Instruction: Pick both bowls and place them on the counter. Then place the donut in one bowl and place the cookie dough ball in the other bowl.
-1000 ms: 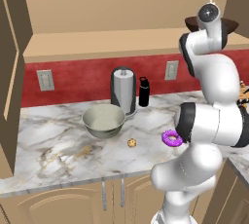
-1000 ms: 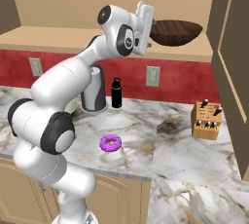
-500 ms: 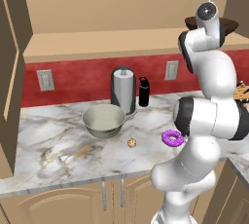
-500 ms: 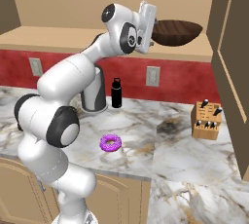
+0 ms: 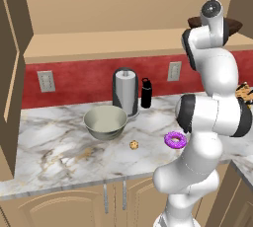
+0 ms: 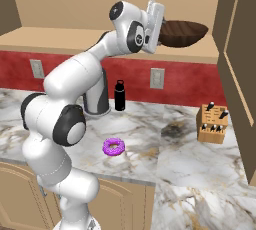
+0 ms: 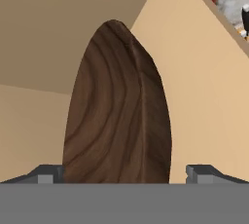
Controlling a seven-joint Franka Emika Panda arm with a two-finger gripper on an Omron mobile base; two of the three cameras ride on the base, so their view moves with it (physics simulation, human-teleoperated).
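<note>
A: We see the gripper (image 7: 124, 172) spread wide at the wooden bowl (image 6: 183, 32) on the shelf (image 6: 60, 40); nothing clamped.
B: We note the ceramic bowl (image 5: 105, 122), dough ball (image 5: 133, 145) and donut (image 5: 175, 139) on the counter (image 5: 54, 147).

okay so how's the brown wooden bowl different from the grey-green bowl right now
The wooden bowl is dark brown, wide and shallow; the grey-green bowl is pale and deeper. The wooden bowl sits up on the tan shelf above the red wall, with the open hand reaching at its rim; the grey-green bowl already stands on the marble counter, with nothing touching it. Both stand upright and empty, as far as shows.
</note>
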